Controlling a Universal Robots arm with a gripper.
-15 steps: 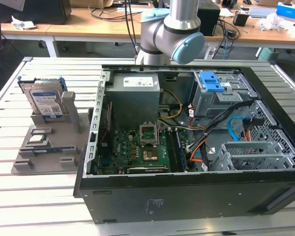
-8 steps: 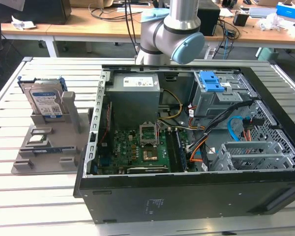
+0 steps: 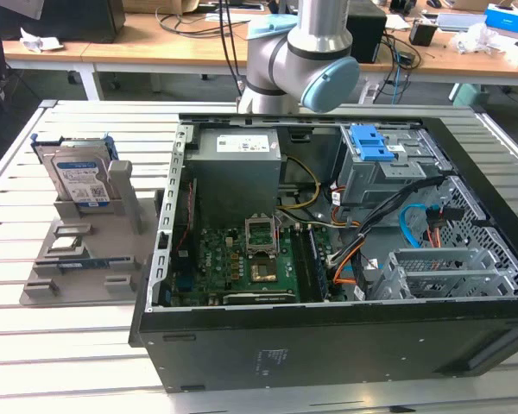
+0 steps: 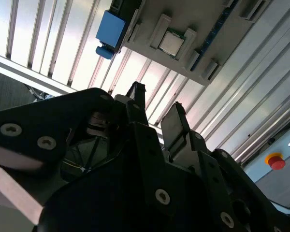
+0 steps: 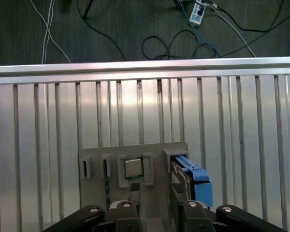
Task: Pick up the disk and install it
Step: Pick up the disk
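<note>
Gripper (image 4: 157, 108) is hanging over the slatted table (image 5: 38, 121), fingers (image 4: 137, 99) spread, pinching nothing. Disk (image 3: 80, 177) is standing on edge in the grey holder (image 3: 125, 198), at the exterior view's left of the open PC case (image 3: 328, 345) and apart from it. In the first wrist view the disk's blue rail is showing near one fingertip. Chip (image 5: 134, 167) is lying in the neighbouring holder slot.
</note>
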